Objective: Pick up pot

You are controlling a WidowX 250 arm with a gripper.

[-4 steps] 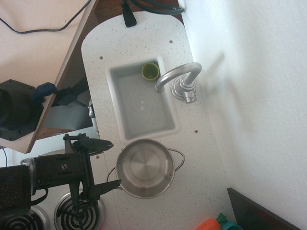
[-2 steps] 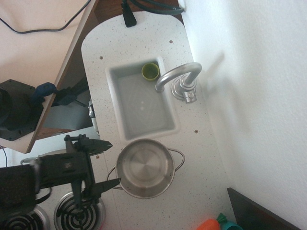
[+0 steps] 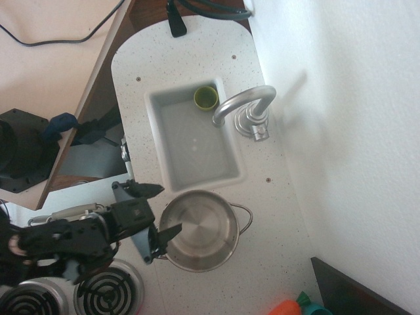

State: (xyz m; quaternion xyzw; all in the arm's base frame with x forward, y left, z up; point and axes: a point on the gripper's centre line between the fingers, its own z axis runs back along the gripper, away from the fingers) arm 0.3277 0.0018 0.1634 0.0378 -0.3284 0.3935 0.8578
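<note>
The pot (image 3: 200,230) is a round shiny steel pot with thin wire loop handles. It stands upright on the white counter just below the sink (image 3: 193,139). My gripper (image 3: 161,211) is open at the pot's left side. One finger (image 3: 146,189) points past the pot's upper left rim. The other finger (image 3: 169,233) reaches over the left rim, above the pot's inside. The jaws hold nothing. The pot's left handle is hidden by my fingers.
A small green cup (image 3: 205,98) sits in the sink's far corner. A chrome faucet (image 3: 244,109) arches over the sink's right edge. Stove burners (image 3: 108,289) lie at the lower left. A white wall runs along the right. Orange and teal things (image 3: 302,306) lie at the bottom.
My gripper has moved right and turned toward the pot. Its lower finger now reaches over the pot's left rim. The pot has not moved.
</note>
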